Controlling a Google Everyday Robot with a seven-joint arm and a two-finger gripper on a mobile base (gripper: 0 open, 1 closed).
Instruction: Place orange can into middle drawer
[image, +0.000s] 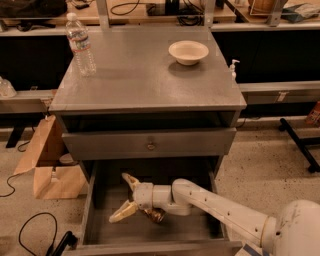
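The middle drawer (102, 227) is pulled open under the cabinet, a deep grey box with tall side walls. My arm reaches into it from the lower right. My gripper (126, 197) is inside the drawer with its two pale fingers (122, 212) spread wide and nothing between them. The orange can (156, 215) lies on the drawer floor just below the gripper's wrist, partly hidden by it, outside the fingers.
Above is a closed grey drawer front with a round knob (150, 146). On the cabinet top stand a clear water bottle (80, 45) and a pale bowl (188, 51). A cardboard box (50, 170) and a black cable (30, 235) lie left of the cabinet.
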